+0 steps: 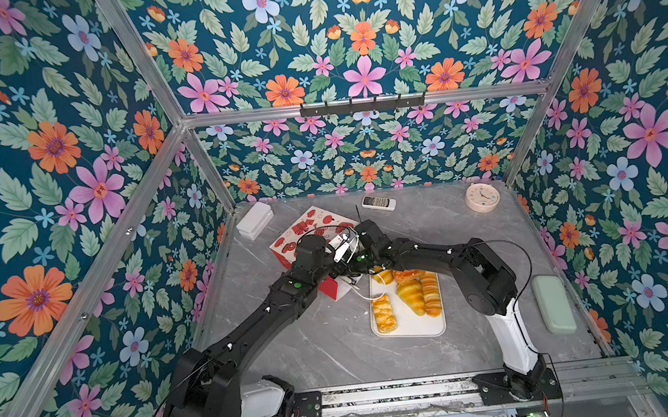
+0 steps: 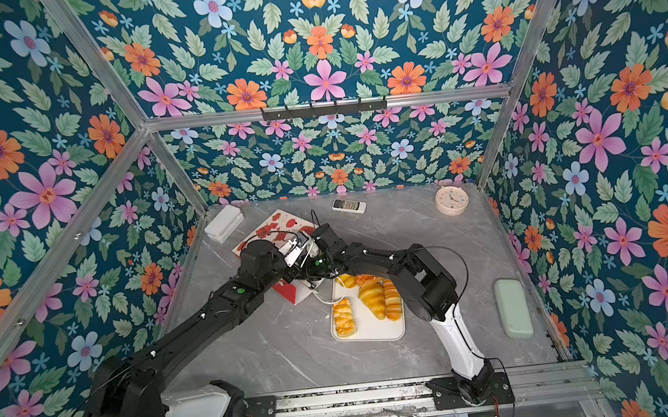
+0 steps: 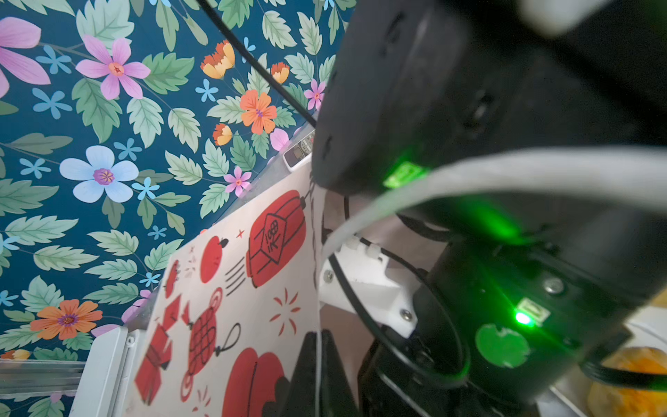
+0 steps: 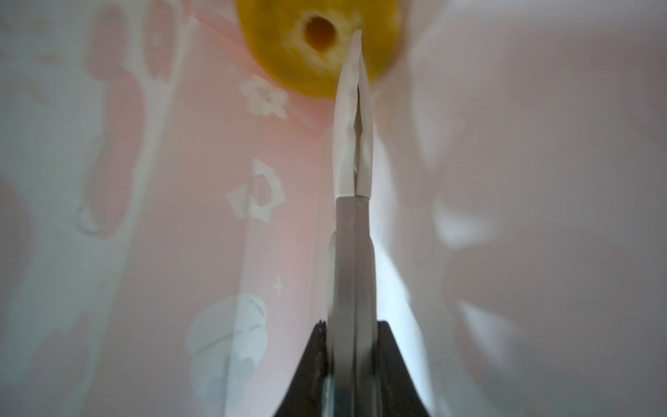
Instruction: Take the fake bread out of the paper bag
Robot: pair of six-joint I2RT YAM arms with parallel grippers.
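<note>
Right gripper [image 4: 355,39]: closest to the lens, reaching deep inside the paper bag [image 4: 162,180]; jaws pressed together, nothing seen between them; tips over the rim of the ring bagel [image 4: 288,54], just beside its hole; real contact impossible to confirm.
Left gripper [image 3: 317,364]: pressed together, apparently pinching the edge of the bag's mouth to keep it open.
Position of fake bread: one bagel at the far end inside the bag; croissant [image 1: 411,296], plaited piece [image 1: 383,313] and ridged loaf [image 1: 430,294] already on the white tray [image 1: 413,331] just beside the bag; more pieces partly hidden under the right arm.
Expected handling of bagel: probably light and stiff, with a glossy skin, so slippery; round rim likely to slide out from narrow tips.
Best place to hold: across the ring, one finger through the hole and one outside; needs the jaws spread again first.
Expected handling of bag: thin paper, soft walls, easy to crumple or to drag along during pulling.
Risk: cord handle near both wrists, possible snagging.
</note>
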